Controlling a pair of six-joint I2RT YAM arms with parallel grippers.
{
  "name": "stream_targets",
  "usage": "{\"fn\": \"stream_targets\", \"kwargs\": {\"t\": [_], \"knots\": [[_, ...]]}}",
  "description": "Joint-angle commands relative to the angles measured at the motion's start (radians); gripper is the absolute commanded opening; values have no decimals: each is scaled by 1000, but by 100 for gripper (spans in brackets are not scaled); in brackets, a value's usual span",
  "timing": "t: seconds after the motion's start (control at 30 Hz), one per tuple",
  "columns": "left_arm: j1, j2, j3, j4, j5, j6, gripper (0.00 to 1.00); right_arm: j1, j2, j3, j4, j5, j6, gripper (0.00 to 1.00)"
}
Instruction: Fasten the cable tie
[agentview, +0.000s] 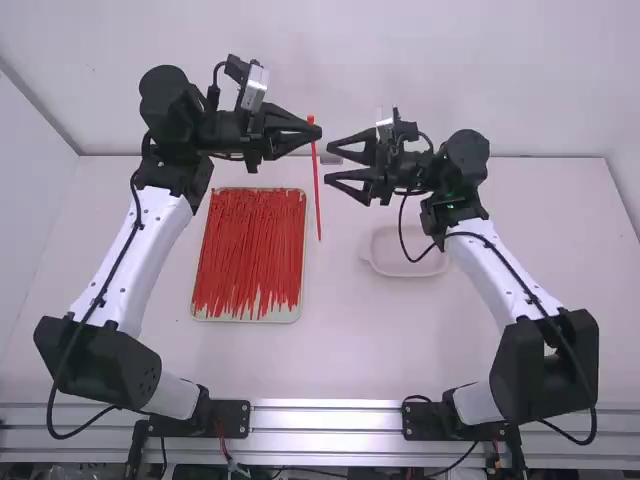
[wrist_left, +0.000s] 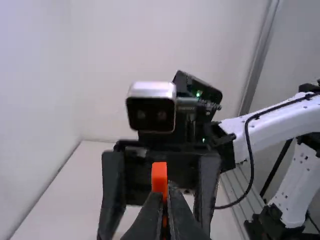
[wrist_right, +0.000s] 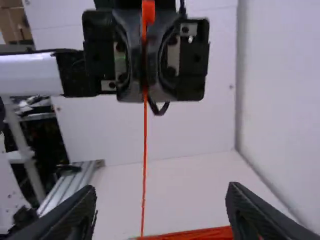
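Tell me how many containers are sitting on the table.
2. A flat tray full of red cable ties lies left of the middle; a white dish sits to its right. None seem hidden.

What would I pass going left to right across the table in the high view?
Tray of red ties → single red cable tie hanging from the left tool → open right tool → white dish.
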Motion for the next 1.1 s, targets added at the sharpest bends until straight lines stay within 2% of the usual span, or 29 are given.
{"fn": "stream_targets", "kwargs": {"t": [0.0,0.07,0.13,0.2,0.23,0.27,0.37,0.43,0.47,0.63,0.7,0.77,0.87,1.07], "knots": [[-3,-2,13,13,-14,8,2,17,7,0,8,-24,48,60],[-6,-2,13,16,-30,-6,2,26,9,0,9,-35,43,59],[-17,-2,13,24,-31,-13,2,41,8,0,9,-38,44,46],[-21,-2,13,23,-35,-11,2,48,8,0,8,-40,43,41],[-23,-2,13,22,-45,-7,2,51,8,0,8,-42,39,32],[-23,-2,13,22,-51,-4,2,50,8,0,8,-42,36,27],[-18,-2,13,39,-45,-10,2,48,8,0,9,-41,36,26],[-19,-2,13,46,-50,-24,2,48,8,0,9,-41,37,14],[-24,-2,13,47,-50,-21,2,47,8,0,9,-41,36,1],[-27,-2,13,72,-51,-43,2,40,8,0,10,-35,36,0],[-29,-2,13,79,-50,-42,6,41,8,0,11,-14,37,0],[-28,-2,13,103,-51,-42,16,42,8,0,10,19,35,0],[-28,-2,13,136,-60,-64,21,35,8,0,41,26,37,0],[-28,-2,13,167,-107,-113,12,43,8,0,112,26,55,0]]}}
